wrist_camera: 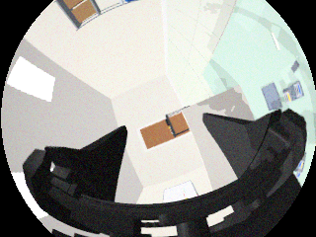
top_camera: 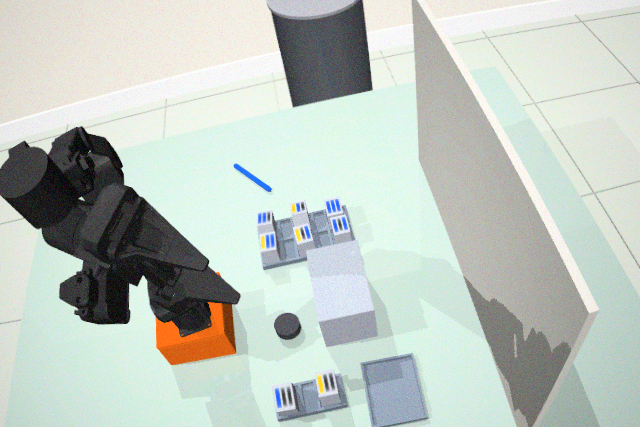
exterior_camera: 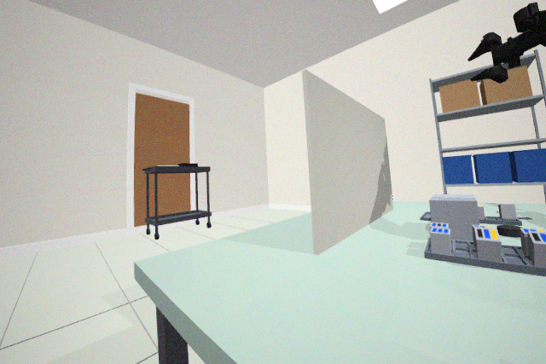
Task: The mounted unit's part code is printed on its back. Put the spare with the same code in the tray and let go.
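Tray (top_camera: 393, 392) on table beside two-spare rack (top_camera: 309, 395); pincer (exterior_camera: 485, 60) spread apart, holding nothing.

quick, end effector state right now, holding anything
End effector: open, fingers spread wide, holding nothing, raised high above the table.

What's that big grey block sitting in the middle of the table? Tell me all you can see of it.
The grey block is a plain, light grey box with flat, matte faces and no markings visible from above. It stands on the pale green table, its far end against the larger rack of striped parts. A small dark puck lies beside it, apart; the flat grey tray lies nearer the camera. Nothing grips it.
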Action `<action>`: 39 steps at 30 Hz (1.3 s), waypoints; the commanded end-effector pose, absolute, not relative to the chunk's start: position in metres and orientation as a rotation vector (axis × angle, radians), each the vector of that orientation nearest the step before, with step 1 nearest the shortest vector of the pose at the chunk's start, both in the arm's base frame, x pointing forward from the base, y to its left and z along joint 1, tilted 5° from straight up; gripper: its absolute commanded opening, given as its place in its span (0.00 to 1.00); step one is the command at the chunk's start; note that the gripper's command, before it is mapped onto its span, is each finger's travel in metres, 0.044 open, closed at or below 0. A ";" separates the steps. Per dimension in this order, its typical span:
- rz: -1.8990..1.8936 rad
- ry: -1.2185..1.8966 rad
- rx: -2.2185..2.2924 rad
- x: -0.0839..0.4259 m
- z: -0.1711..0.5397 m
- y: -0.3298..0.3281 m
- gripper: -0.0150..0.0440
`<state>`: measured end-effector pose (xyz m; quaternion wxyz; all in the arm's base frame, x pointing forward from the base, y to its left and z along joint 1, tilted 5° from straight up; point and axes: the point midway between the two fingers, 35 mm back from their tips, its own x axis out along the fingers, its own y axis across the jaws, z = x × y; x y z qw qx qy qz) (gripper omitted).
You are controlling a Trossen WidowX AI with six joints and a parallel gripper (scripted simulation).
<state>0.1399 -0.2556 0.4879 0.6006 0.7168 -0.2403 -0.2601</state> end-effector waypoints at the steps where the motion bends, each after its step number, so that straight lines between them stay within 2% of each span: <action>1: -0.665 -0.364 1.627 0.178 0.454 -0.266 1.00; 10: -0.747 0.233 1.401 0.279 0.353 -0.249 1.00; 19: -0.599 0.957 0.882 0.358 0.240 -0.163 1.00; 28: -0.202 1.555 0.145 0.375 0.146 -0.048 1.00; 39: -0.165 1.592 0.085 0.374 0.141 -0.040 1.00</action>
